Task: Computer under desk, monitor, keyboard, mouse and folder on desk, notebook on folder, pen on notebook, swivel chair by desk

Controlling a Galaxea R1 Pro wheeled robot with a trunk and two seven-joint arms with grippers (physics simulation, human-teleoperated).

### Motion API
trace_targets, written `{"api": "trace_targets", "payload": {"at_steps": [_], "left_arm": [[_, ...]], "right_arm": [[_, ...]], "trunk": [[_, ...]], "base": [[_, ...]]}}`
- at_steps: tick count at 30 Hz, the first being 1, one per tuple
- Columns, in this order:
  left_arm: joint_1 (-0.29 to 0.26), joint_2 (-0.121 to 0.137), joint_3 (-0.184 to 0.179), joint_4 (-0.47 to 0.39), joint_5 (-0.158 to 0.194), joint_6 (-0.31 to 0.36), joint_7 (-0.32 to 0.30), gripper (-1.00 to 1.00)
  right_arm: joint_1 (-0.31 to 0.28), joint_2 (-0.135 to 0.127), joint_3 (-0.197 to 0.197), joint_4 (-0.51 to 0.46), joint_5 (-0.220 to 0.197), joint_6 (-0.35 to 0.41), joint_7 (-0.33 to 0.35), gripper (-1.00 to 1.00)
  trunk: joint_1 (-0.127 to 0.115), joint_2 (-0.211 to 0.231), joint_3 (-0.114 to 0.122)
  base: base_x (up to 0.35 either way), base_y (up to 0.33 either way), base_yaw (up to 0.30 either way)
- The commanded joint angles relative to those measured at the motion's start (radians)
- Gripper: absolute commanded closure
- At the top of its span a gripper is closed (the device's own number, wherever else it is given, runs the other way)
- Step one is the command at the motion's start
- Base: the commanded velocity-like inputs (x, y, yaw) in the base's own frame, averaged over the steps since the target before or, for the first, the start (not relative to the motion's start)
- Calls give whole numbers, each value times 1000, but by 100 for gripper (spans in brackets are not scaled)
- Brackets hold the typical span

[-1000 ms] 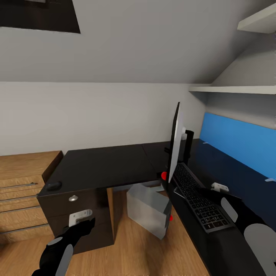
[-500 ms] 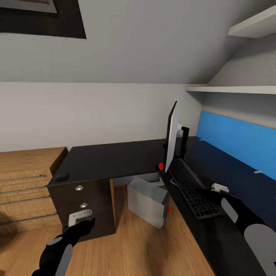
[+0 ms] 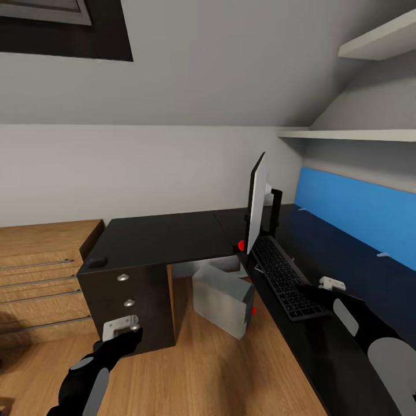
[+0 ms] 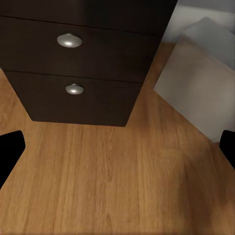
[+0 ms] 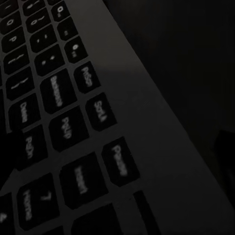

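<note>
Desk point(image 3: 162, 240) is L-shaped w/ glossy black top. Monitor point(image 3: 256, 203) stands edge-on at the inner corner, keyboard point(image 3: 285, 277) lies on the wing just beside its foot, toward 5 o'clock of it. Mouse point(image 3: 96, 262) sits at the far corner of the other wing, approx 9 o'clock from the monitor, well apart from the keyboard. Computer point(image 3: 222, 297) is on the floor under the desk, tilted. Right tool point(image 3: 332, 283) hovers at the keyboard's near end; its wrist cam shows the nav keys close up, but can't tell if it's open, shut or holding anything. Left tool point(image 3: 121, 328) hangs low in front of the drawers point(image 4: 73, 63), fingers point(image 4: 10, 149) spread wide, nothing in it. Step in hand, as I judge it: keyboard placement looks done, so mouse is next. To do it well: bring the left tool up over the desk edge, come down on the mouse from above, pinch across its sides, lift clear before carrying, then set it just beside the keyboard w/o nudging keyboard or monitor stand. Folder, notebook, pen, chair come after.
</note>
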Motion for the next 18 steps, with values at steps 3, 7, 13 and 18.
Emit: {"api": "trace_targets", "payload": {"at_steps": [3, 7, 13, 18], "left_arm": [[-1, -1, 1, -3, 11, 5, 7, -100], [-1, -1, 4, -3, 11, 5, 7, -100], [-1, -2, 23, -3, 12, 4, 7, -100], [-1, -2, 26, -3, 12, 4, 7, -100]], "right_arm": [[0, -1, 6, 15, -3, 7, -4, -100], [0, -1, 6, 15, -2, 7, -4, -100], [0, -1, 6, 15, -2, 6, -4, -100], [0, -1, 7, 15, -2, 5, -4, -100]], "trunk": [[0, 0, -1], [0, 0, -1], [0, 0, -1], [0, 0, -1]], "base": [[-1, 0, 0], [0, 0, 0], [0, 0, 0], [-43, 0, 0]]}}
